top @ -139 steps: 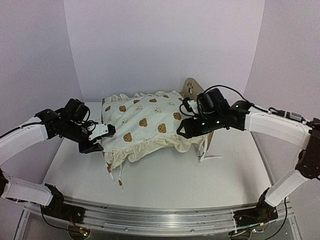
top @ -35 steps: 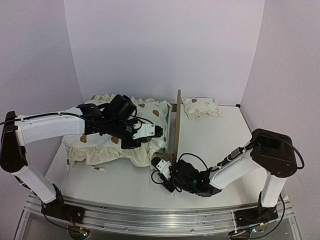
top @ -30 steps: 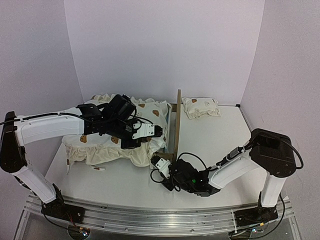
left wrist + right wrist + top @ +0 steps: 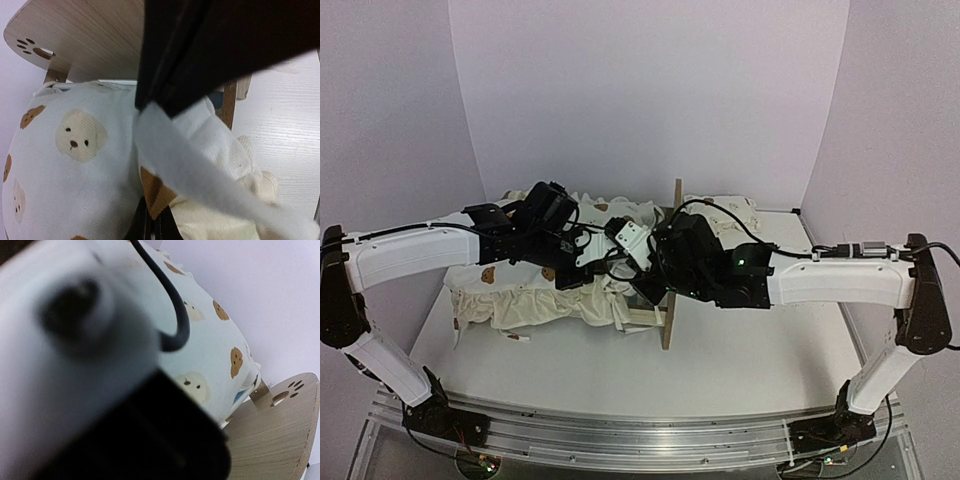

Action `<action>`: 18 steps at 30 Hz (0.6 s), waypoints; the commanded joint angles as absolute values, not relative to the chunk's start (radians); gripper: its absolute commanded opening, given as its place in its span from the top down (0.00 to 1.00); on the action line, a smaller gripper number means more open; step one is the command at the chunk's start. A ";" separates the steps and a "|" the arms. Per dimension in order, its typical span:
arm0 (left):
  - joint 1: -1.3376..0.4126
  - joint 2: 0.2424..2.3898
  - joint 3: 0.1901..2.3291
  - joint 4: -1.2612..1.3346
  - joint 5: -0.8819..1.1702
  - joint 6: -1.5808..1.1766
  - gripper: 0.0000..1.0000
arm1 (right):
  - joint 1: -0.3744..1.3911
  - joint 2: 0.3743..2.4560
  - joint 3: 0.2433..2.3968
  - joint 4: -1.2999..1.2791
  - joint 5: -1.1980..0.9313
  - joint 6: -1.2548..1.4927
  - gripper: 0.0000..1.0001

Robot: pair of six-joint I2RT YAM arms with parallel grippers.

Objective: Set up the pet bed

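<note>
Pinching bedding (image 4: 75, 165), left gripper (image 4: 152, 220) works just before bed (image 4: 90, 40); right gripper (image 4: 620, 250) beside it, grip unreadable.

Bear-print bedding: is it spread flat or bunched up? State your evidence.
Mostly spread flat. The bedding lies spread over the pet bed, in rumpled folds only near the upright board, its ruffle spilling onto the table.

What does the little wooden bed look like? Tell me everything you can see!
The pet bed is light wood with visible grain. One rounded end board has a paw-print cutout. From above, an end board shows edge-on, standing upright on the table, with a low rail beside it. Cream bear-print bedding lies spread over the bed.
</note>
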State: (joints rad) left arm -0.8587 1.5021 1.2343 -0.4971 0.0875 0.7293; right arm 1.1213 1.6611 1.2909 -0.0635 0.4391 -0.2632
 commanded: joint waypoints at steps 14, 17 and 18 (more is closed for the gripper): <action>-0.782 1.490 1.251 -0.577 0.278 0.369 0.94 | 1.027 1.657 1.350 -0.097 0.380 -0.554 1.00; -0.774 1.479 1.231 -0.579 0.309 0.286 0.93 | 1.005 1.639 1.341 -0.099 0.293 -0.576 1.00; -0.772 1.480 1.229 -0.577 0.310 0.266 0.93 | 0.999 1.639 1.344 -0.104 0.273 -0.592 1.00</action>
